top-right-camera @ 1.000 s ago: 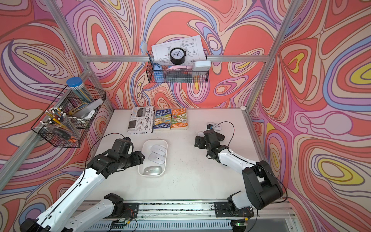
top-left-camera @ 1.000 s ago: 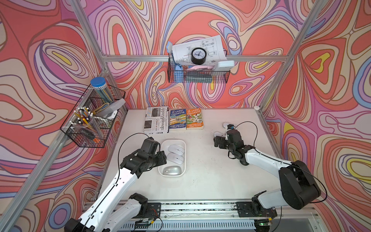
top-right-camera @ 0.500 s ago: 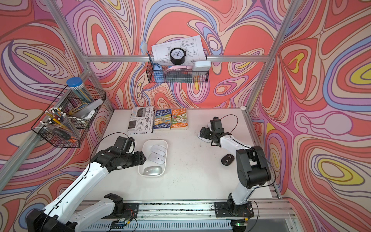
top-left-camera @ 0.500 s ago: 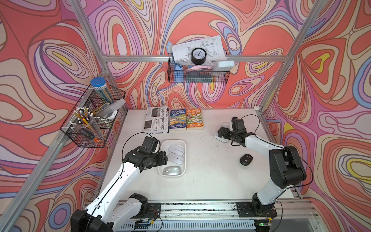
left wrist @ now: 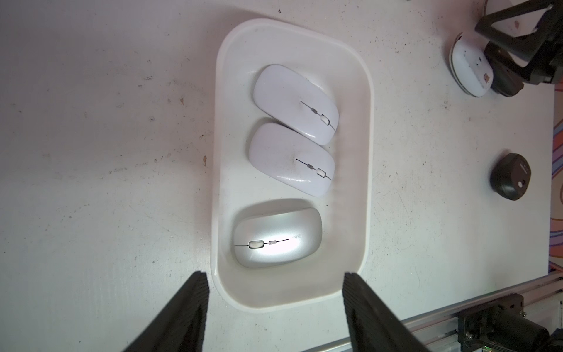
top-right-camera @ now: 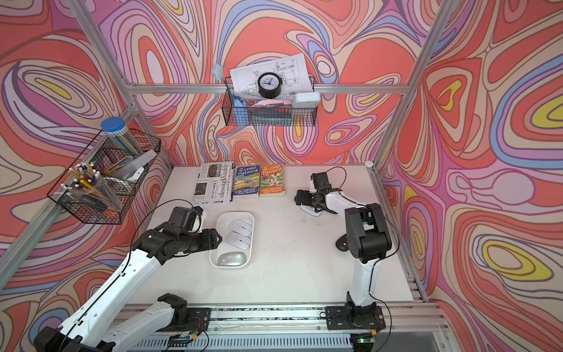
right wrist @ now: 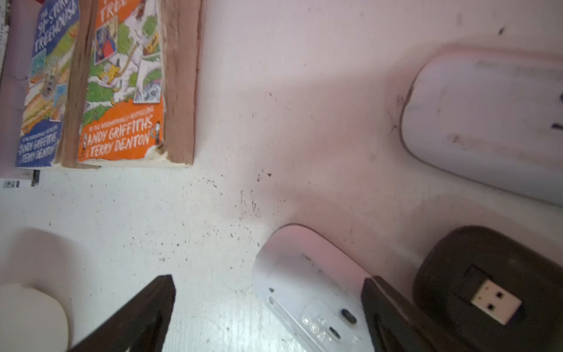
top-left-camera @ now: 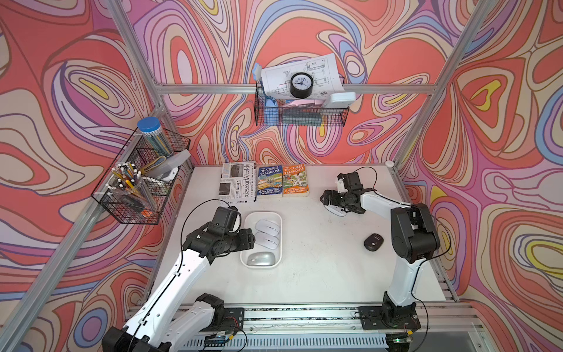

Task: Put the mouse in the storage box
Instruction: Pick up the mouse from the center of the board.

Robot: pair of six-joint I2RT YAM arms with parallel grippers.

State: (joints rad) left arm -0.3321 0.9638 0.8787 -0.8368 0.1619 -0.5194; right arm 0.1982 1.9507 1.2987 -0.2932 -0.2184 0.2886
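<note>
Box: the storage box (top-left-camera: 263,215) sits on the counter (top-left-camera: 320,274), a bit left of the middle.
Already in: three mice lie inside it in a row. They are the far white mouse (left wrist: 294,103), the second white mouse (left wrist: 289,158) touching it, and the silver mouse (left wrist: 277,237) at the near end.
Not in: the upside-down white mouse (right wrist: 307,289) lies on the counter, far and to the right, well apart from the box.
Also out: the black mouse (top-left-camera: 373,241) lies on the right side too, nearer than the white one.
Maybe one more: the right wrist view shows another white rounded thing (right wrist: 487,122) close by. It looks like a mouse, but I cannot tell for sure.
Right end effector (right wrist: 266,279): it is wide open and low over the counter. The upside-down white mouse is between its fingers, right beside one of them — nothing is gripped.
Left end effector (left wrist: 274,274): it is partly open and empty, and it hangs over the left side of the box.
How far along: I think the job is about half done — three mice are in and at least two are out.
What is left: the right end effector has to close on the white mouse, lift it and carry it left to the box.
Watch out: the box looks quite full, so there is little room for more.
</note>
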